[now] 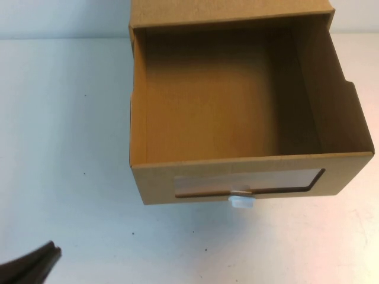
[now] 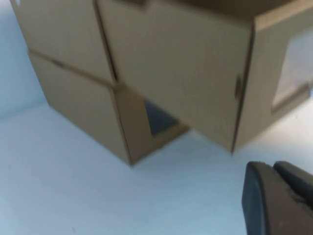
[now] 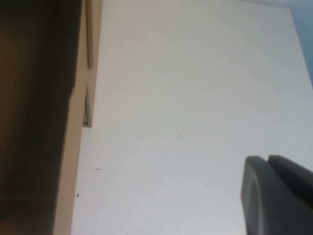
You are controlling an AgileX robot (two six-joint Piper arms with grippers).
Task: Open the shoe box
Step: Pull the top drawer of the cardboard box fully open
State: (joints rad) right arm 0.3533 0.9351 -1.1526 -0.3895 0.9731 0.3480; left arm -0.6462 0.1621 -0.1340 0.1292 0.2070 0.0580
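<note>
the white table [image 1: 65, 118] fills most of the high view. on it, at the centre and far side, stands the shoe box [image 1: 231, 10], brown cardboard, its outer shell cut off by the top edge. its drawer [image 1: 155, 180] is slid out toward the robot and stands open, with only the bare brown floor showing inside. the drawer's front panel has a clear window [image 1: 260, 179], and a small pale pull tab [image 1: 241, 200] sticks out below the window's lower edge. in the left wrist view a lower cardboard section [image 2: 83, 107] sits under the drawer.

the left gripper [image 1: 52, 251] lies low at the near left corner of the table, well apart from the box, its dark fingers pressed together. the right gripper [image 3: 266, 160] shows only in its own wrist view, over bare table beside the box's side wall, touching nothing, fingers pressed together.
</note>
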